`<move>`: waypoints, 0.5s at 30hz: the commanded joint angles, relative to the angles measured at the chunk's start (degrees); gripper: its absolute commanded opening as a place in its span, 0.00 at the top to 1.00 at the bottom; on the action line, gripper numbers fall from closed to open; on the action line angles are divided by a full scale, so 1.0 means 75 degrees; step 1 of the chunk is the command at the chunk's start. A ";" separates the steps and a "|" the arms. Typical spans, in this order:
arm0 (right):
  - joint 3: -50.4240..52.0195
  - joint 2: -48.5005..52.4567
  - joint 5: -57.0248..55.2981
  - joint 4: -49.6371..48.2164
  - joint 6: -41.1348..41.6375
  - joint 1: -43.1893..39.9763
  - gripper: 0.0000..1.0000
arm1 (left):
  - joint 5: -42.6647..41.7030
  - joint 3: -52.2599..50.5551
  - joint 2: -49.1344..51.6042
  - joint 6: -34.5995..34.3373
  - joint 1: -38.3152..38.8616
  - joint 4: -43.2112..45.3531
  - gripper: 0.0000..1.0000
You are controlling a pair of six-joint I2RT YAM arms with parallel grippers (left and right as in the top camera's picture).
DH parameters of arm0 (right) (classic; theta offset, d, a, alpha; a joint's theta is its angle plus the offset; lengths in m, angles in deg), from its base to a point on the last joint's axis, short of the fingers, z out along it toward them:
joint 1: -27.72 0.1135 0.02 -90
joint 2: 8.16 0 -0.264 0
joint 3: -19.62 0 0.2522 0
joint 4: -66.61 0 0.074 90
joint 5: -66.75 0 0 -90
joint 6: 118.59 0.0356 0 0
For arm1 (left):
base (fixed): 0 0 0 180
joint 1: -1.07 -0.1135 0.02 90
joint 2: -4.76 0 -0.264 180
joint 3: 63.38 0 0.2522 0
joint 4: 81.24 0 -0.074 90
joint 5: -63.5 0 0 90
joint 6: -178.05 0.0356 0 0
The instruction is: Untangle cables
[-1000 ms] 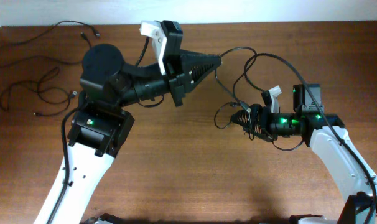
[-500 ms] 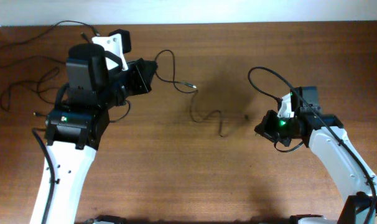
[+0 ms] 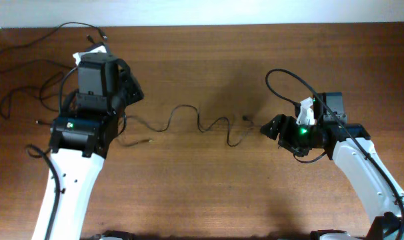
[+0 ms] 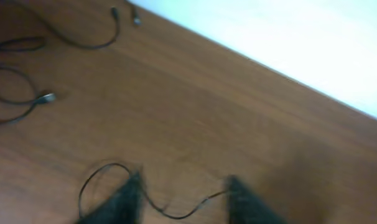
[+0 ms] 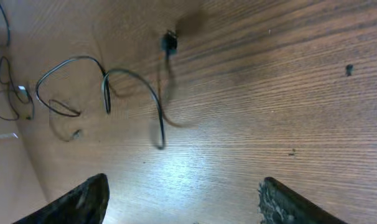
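**Both grippers open as one cable lies stretched across the table**

The fingers (image 4: 129,196) of the left gripper (image 4: 183,180) stand apart in the left wrist view, dark and blurred at the bottom edge and clamped on nothing. A stretch of the middle cable (image 3: 199,127) lies on the wood between them, and the blur hides whether it touches either finger. The right gripper (image 5: 183,183) has its fingers spread wide too, with plain wood grain between them.

The middle cable runs in loose waves across the centre of the wooden table (image 3: 209,193), from beside the left arm towards the right gripper. Its small dark plug (image 5: 168,40) is tipped up off the table just ahead of the right fingers, near them but apart. From there the cord curls back through several loops in the right wrist view. A short thin tail with a pale tip lies just below the waves, close to the left arm. Which cord it belongs to cannot be told.

The two other cables (image 4: 95,46) lie in slack curves at the far left corner, well apart from both grippers, beside the pale wall (image 4: 288,37) along the table's far edge.
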 commanded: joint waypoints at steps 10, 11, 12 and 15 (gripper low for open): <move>0.0017 -0.0122 -0.0274 -0.0020 0.0009 0.0044 0.15 | -0.2681 0.0047 0.2285 0.3483 0.0909 0.0122 0.37; 0.0017 -0.0122 -0.0382 -0.0015 0.0009 0.0044 0.12 | -0.2229 0.0047 0.2643 0.4421 0.1163 0.0356 0.32; 0.0017 -0.0122 -0.0408 -0.0012 0.0006 0.0044 0.11 | -0.1469 0.0050 0.2955 0.4674 0.1326 0.0632 0.30; 0.0017 -0.0122 -0.0411 0.0023 0.0003 0.0044 0.10 | -0.0956 0.0050 0.3896 0.5770 0.1454 0.1317 0.27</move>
